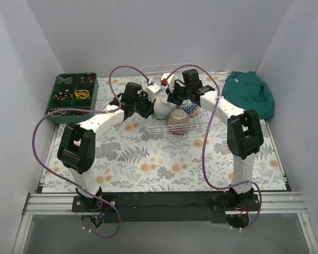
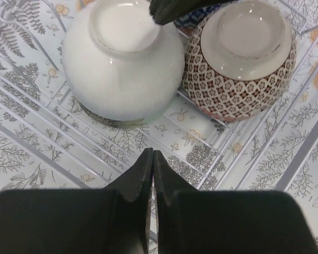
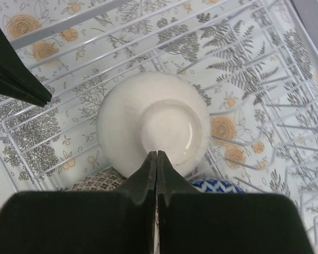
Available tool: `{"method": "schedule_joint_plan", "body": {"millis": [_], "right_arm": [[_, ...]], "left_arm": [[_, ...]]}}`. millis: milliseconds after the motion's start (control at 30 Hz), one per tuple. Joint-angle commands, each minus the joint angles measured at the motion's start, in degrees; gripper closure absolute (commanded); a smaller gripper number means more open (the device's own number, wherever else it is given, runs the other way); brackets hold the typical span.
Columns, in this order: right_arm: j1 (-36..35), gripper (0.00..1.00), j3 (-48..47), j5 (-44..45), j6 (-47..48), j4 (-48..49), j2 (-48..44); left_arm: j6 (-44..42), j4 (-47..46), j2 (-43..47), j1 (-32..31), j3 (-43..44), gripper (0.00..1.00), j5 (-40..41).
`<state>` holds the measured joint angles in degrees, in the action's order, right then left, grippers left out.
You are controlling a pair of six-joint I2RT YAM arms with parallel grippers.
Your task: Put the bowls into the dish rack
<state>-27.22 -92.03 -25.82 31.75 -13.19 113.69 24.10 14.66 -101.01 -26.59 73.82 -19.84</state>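
Three bowls can be seen inside the dish rack [image 1: 159,131], which is set in the middle of the flowered table cover [image 1: 148,164]. The white bowl [image 2: 122,58] is placed upside down on the wires, with its little foot ring on top. The brown bowl [image 2: 244,63] is placed upside down too, just beside the white one and touching it or very nearly so. A blue-and-white bowl [image 3: 217,185] is tucked behind them, and only a bit of it is shown. The bowls are likely turned over so that water can run off, and packed close so that more can fit. The other bowls cannot be found in these pictures; some may be hidden by the arms. The left gripper [image 2: 152,156] is held well above the rack floor, near the white bowl but apart from it. Its fingers are pressed tight together and nothing is gripped. The right gripper [image 3: 157,156] is pinched closed as well and is also empty. Its tip is held right at the foot ring of the white bowl, maybe to steady it or push it into place, but a touch cannot be made sure of. A green tray [image 1: 69,120] and a green cloth [image 1: 249,94] are left out at the sides, well away from the rack.
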Motion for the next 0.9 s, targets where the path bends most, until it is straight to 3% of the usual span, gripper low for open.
{"method": "schedule_joint_plan", "body": {"millis": [0, 33, 67, 100, 133, 233, 267, 333, 433, 733, 867], "right_arm": [[3.6, 0.99, 0.2, -0.2, -5.7, 2.7, -6.9], [4.2, 0.98, 0.1, 2.1, -7.6, 2.9, -7.9], [5.8, 0.62, 0.4, 4.0, -13.7, 3.5, -8.4], [6.9, 0.40, 0.6, 6.3, -16.8, 4.7, -8.9], [8.1, 0.02, 0.8, 11.6, -20.6, 4.8, -9.8], [13.3, 0.01, 2.8, 15.8, -30.1, 3.9, -11.8], [16.4, 0.01, 3.3, 15.7, -31.5, 3.3, -12.2], [19.4, 0.01, 3.2, 11.0, -37.4, -0.4, -12.2], [23.9, 0.02, 2.6, 5.8, -36.7, -4.5, -12.3], [24.9, 0.01, 8.3, 20.4, -36.0, -11.1, -18.1], [24.8, 0.01, 13.6, 21.7, -35.1, -11.0, -23.2]], "left_arm": [[1.3, -1.3, 6.3, 0.7, 3.5, 0.93, 2.5], [1.5, -1.3, 7.0, 0.7, 4.0, 0.80, 3.7], [2.0, -1.6, 7.8, 1.0, 4.7, 0.68, 5.4], [2.5, -2.0, 8.5, 1.3, 4.9, 0.58, 6.8], [2.9, -2.3, 10.3, 1.6, 4.9, 0.36, 9.8], [3.7, -3.3, 12.3, 3.5, 4.9, 0.15, 13.3], [4.0, -3.1, 13.4, 5.0, 4.9, 0.02, 13.6], [6.0, -2.6, 14.3, 6.8, 4.0, 0.02, 13.7], [9.1, -1.6, 16.0, 11.1, 2.3, 0.02, 14.3], [22.2, 1.3, 17.3, 20.4, -5.0, 0.02, 21.2], [23.5, 2.6, 16.7, 21.9, -6.7, 0.02, 21.5]]}}
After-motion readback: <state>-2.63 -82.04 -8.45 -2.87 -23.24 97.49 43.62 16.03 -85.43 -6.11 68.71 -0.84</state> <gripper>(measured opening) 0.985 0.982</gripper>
